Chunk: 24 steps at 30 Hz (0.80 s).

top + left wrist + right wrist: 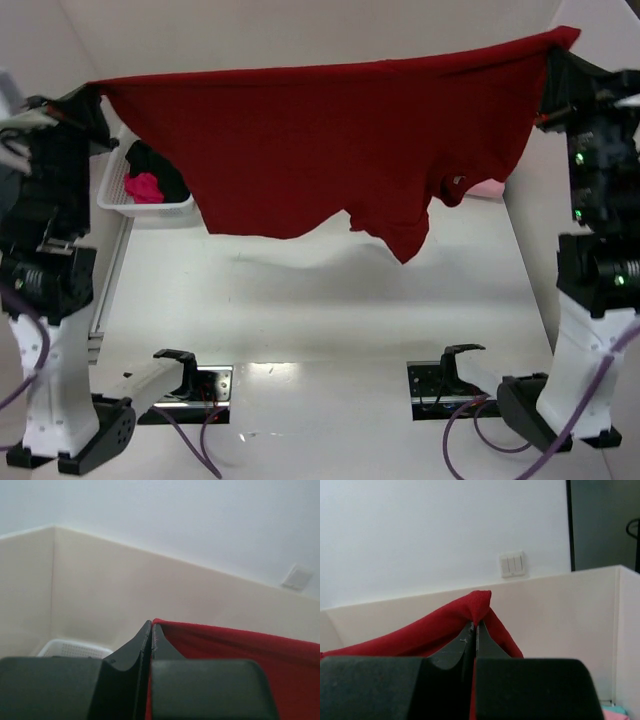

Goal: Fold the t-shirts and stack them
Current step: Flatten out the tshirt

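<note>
Red t-shirt (330, 150) aloft, clenched in left end effector (96, 91) and right end effector (556, 48), half-hiding pink shirt (488, 188), white basket (115, 196) alongside.

The dark red shirt (330, 140) is soft, matt cloth. The basket (150, 208) at left is white perforated plastic. The bench (300, 310) looks smooth, faintly glossy. The left tool (151, 630) and right tool (475, 627) are matt black plastic.

Surface: we see a white surface (300, 320).
10 o'clock: a white basket (150, 208) rests on it, holding a black t-shirt (165, 168) and a magenta t-shirt (143, 187).
2 o'clock: we make out a light pink t-shirt (487, 188), mostly hidden.
6 o'clock: the left arm base (70, 440) and the right arm base (560, 415) stand at the near edge.
</note>
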Each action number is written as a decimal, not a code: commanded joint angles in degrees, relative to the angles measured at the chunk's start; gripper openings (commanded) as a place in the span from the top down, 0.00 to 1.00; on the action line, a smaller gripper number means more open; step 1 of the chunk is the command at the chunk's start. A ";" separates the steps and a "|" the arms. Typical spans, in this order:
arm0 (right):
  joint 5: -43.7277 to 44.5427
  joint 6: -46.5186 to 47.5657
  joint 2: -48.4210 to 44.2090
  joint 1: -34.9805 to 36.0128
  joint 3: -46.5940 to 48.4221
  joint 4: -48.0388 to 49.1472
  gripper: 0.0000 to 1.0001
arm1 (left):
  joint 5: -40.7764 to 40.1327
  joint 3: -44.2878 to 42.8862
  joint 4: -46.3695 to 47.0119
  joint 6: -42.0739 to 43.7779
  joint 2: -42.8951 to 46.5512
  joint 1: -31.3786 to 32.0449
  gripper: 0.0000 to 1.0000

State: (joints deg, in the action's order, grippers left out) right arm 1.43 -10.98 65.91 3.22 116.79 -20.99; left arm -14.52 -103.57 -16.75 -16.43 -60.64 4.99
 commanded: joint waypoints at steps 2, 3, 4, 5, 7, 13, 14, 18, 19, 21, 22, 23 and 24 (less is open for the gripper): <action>2.35 1.84 -8.23 -0.59 0.09 -0.52 1.00 | -5.15 0.91 -0.72 3.76 10.77 -0.69 1.00; 2.35 1.84 -8.25 -0.59 0.62 -0.54 1.00 | -5.86 0.91 -0.74 3.77 11.50 -0.69 1.00; 2.35 1.84 -8.78 -0.59 1.15 -1.32 1.00 | -6.39 0.13 -1.78 4.29 12.03 -0.69 1.00; 2.35 1.84 -8.78 -0.59 1.16 -1.33 1.00 | -6.39 -0.57 -2.49 4.30 12.04 -0.69 1.00; 2.35 1.32 -8.78 -0.59 0.37 -1.85 1.00 | -7.88 -1.11 -3.02 4.30 11.26 -0.69 1.00; 2.96 0.00 -5.53 -0.59 -12.97 -1.86 1.00 | -8.59 6.87 -2.24 3.59 5.45 -0.69 1.00; 3.48 -0.53 -4.92 -0.59 -17.78 -0.20 1.00 | -8.59 9.93 -1.62 1.85 3.97 -0.69 1.00; 4.02 -1.84 -4.39 -0.59 -28.79 2.70 1.00 | -7.28 19.00 1.99 0.69 2.02 -0.69 1.00; 4.54 -1.85 -4.39 -0.59 -30.99 3.76 1.00 | -7.27 20.50 2.86 0.08 0.54 -0.69 1.00; 5.07 -2.90 -3.86 -0.59 -36.79 6.04 1.00 | -6.66 24.46 4.09 -1.05 -1.31 -0.69 1.00; 5.07 -2.90 -3.86 -0.59 -39.77 6.57 1.00 | -6.66 25.69 4.10 -1.06 -1.84 -0.69 1.00; 5.59 -3.43 -2.90 -0.59 -41.28 6.58 1.00 | -5.96 26.92 5.05 -1.76 -2.37 -0.69 1.00; 5.60 -3.43 -2.11 -0.59 -44.43 8.67 1.00 | -5.26 29.71 6.46 -2.38 -3.25 -0.69 1.00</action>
State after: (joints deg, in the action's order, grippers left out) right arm 3.14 -13.30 64.93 3.22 77.28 -20.67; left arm -18.98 -76.99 -17.58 -16.40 -64.97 4.99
